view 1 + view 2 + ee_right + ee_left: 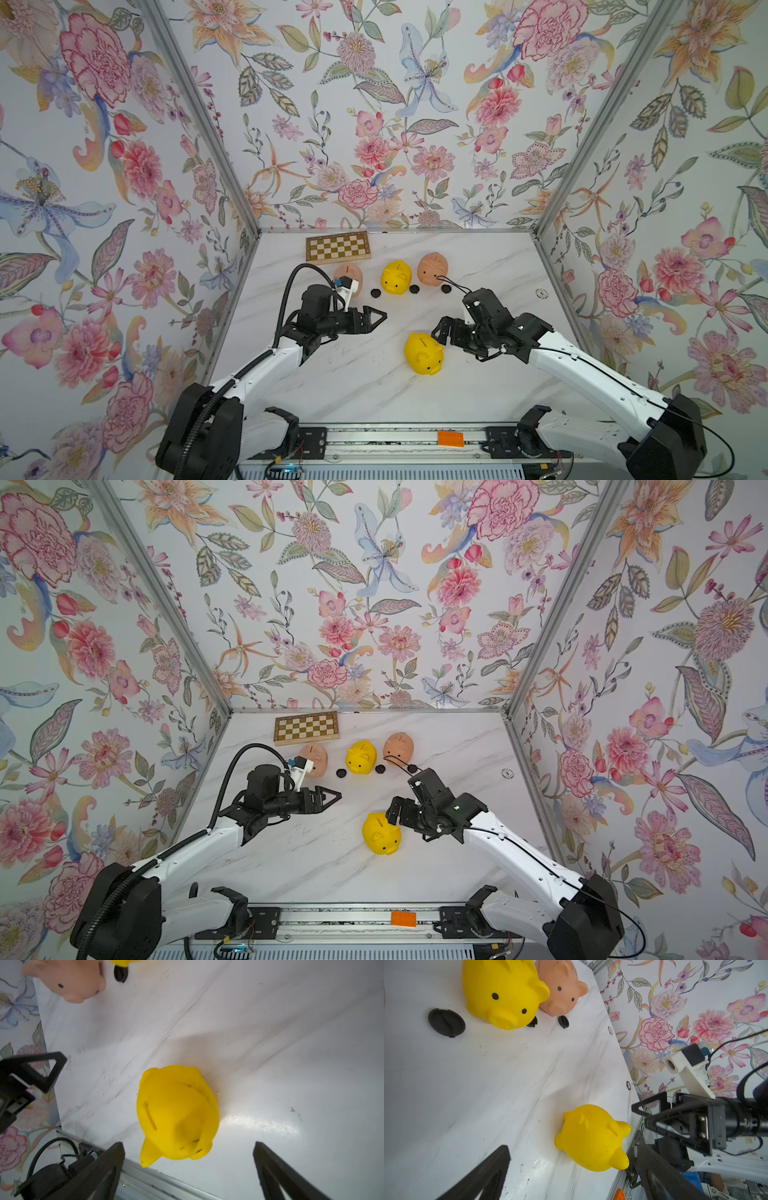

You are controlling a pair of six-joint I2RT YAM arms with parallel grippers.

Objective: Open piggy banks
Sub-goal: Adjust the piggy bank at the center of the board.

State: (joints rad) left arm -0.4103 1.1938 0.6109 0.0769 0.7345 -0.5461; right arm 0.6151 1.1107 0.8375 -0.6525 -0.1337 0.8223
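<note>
Four piggy banks stand on the white table. In both top views a peach-pink one (pixel 350 274), a yellow one (pixel 397 277) and another peach-pink one (pixel 432 269) form a back row, with three loose black plugs (pixel 376 293) in front of them. A second yellow pig (pixel 424 353) (pixel 176 1113) stands nearer, coin slot up. My right gripper (pixel 438 332) (pixel 188 1169) is open just beside it, the pig ahead of its jaws and untouched. My left gripper (pixel 380 318) (pixel 575 1180) hovers open and empty left of that pig (pixel 591 1138).
A brown-and-cream chessboard (pixel 337 247) lies at the back left against the wall. Floral walls close in the table on three sides. A metal rail with an orange block (pixel 451 438) runs along the front edge. A small round disc (pixel 541 293) sits at the right.
</note>
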